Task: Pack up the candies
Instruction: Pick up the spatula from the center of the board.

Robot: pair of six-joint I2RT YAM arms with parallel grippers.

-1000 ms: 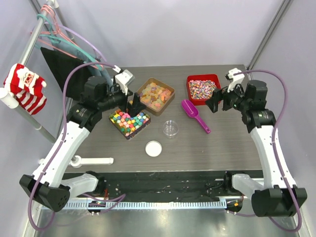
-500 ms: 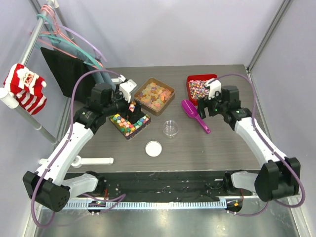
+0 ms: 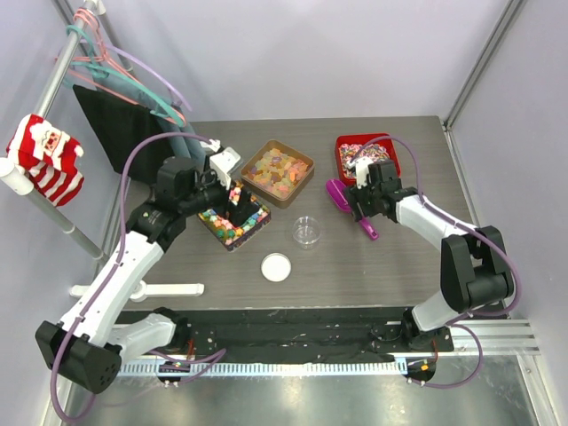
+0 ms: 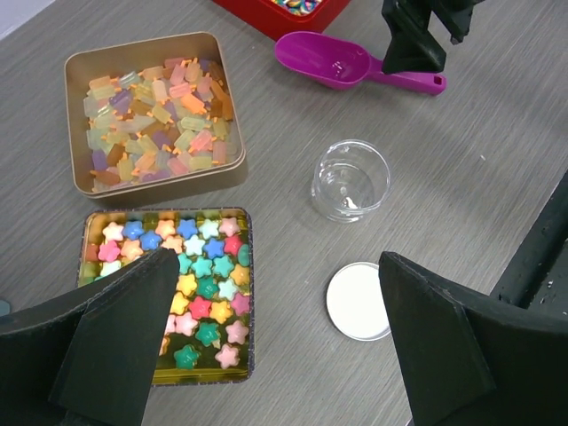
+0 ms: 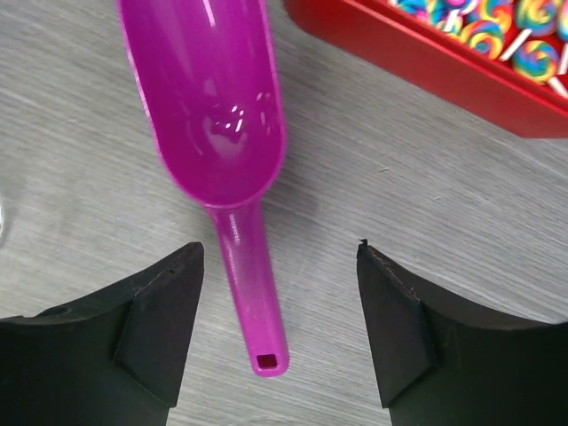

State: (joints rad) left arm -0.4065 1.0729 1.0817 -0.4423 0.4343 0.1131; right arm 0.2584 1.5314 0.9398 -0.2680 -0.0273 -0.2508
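Note:
The candies point(image 3: 232, 222) are bright star-shaped sweets in a gold square tin; they also show in the left wrist view point(image 4: 182, 284). My left gripper point(image 3: 235, 202) is open and empty, hovering over the tin's right edge point(image 4: 280, 355). A purple scoop point(image 3: 336, 192) lies empty on the table. My right gripper point(image 3: 362, 206) is open, with its jaws on either side of the scoop's handle point(image 5: 253, 293) and not touching it; its midpoint is in the right wrist view point(image 5: 280, 328). A clear empty cup point(image 3: 307, 231) stands between the tin and the scoop.
A white round lid point(image 3: 276, 267) lies in front of the cup. A brown tin of pale gummy pieces point(image 3: 279, 171) and a red tray of swirl sweets point(image 3: 366, 153) stand at the back. A white tool point(image 3: 169, 288) lies front left. A hanger rack point(image 3: 53, 133) stands left.
My right arm has swung left and down from beside the red tray to the scoop's handle. My left gripper has shifted slightly over the candy tin.

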